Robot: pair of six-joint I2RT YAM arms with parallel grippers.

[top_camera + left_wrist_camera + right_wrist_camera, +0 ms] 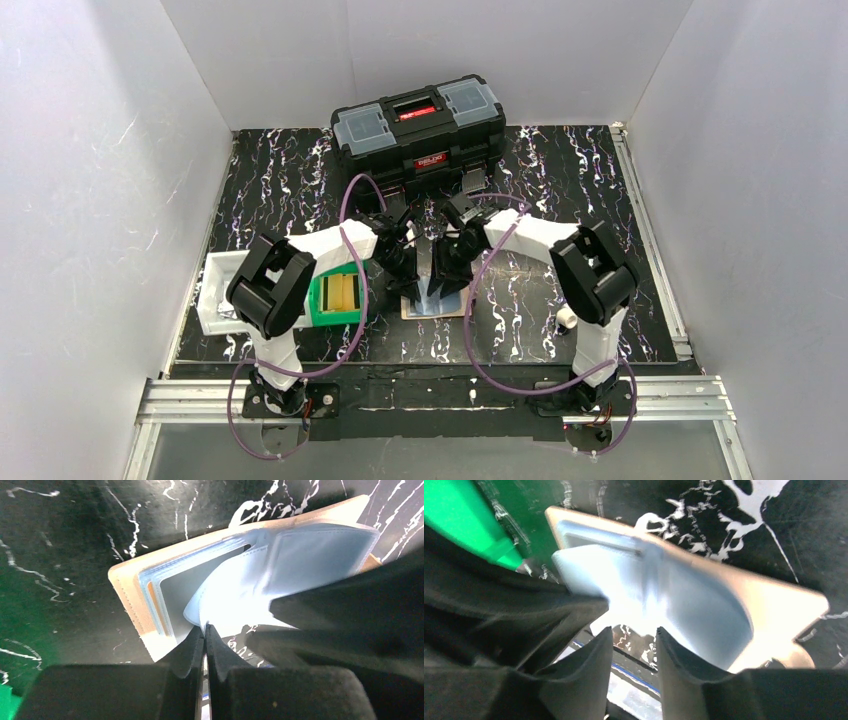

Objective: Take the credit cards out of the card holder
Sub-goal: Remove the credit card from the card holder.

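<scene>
- We are looking at the card holder [441, 305] lying open and flat on the table [560, 180], tan cover down and pale blue pockets facing up.
- The left gripper [205, 632] is hanging over the card holder with its fingers pressed tight together on the edge of a pale blue flap [636, 667]. The flap is still part of the holder, and from the left wrist we are seeing its broad face.
- The right gripper [633, 635] is hovering beside it over the card holder. Its fingers are standing apart, with nothing held between them.
- An orange card [156, 605] is sitting tucked in a pocket at one end of the card holder, next to the tan border, with only a strip showing.
- One pale blue flap of the card holder is curling up toward the left fingertips.
- From above, both gripper heads are crowding over the card holder and hiding most of it. In each wrist view the other arm's black body is blocking part of it.
- A black toolbox [418, 128] is standing just behind the card holder. A green bin [338, 297] is sitting near its left side, and a white tray [213, 300] is lying farther left, beyond the bin.
</scene>
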